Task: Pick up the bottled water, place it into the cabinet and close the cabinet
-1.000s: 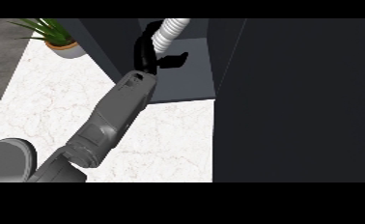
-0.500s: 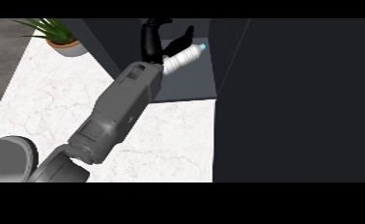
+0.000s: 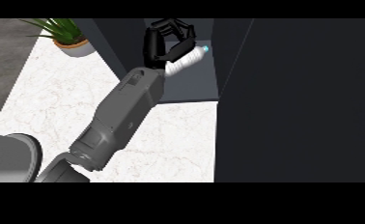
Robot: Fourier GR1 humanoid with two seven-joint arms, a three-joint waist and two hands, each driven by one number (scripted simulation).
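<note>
1. Head view, arm: one grey forearm (image 3: pixel 118 121) enters from the lower left edge and runs diagonally up and right, ending at the open front of the cabinet (image 3: pixel 192 80).
2. Head view, hand: the left hand (image 3: pixel 162 42) is inside the cabinet opening, palm toward the bottle. Fingers (image 3: pixel 178 26) arch over the top and the thumb lies along the bottle's upper side. The fingers are curled but not plainly closed round it; contact shows at the thumb only.
3. Head view, bottled water (image 3: pixel 187 57): it lies tilted inside the cabinet, just above the shelf floor. Its long axis runs from lower left to upper right, with the blue cap (image 3: pixel 206 49) pointing up-right, deeper into the cabinet.
4. Head view, surroundings: the dark cabinet door (image 3: pixel 299 102) stands open at the right. A potted plant (image 3: pixel 65 37) sits on the white marble worktop (image 3: pixel 50 102) at upper left.
5. The right hand does not show.
</note>
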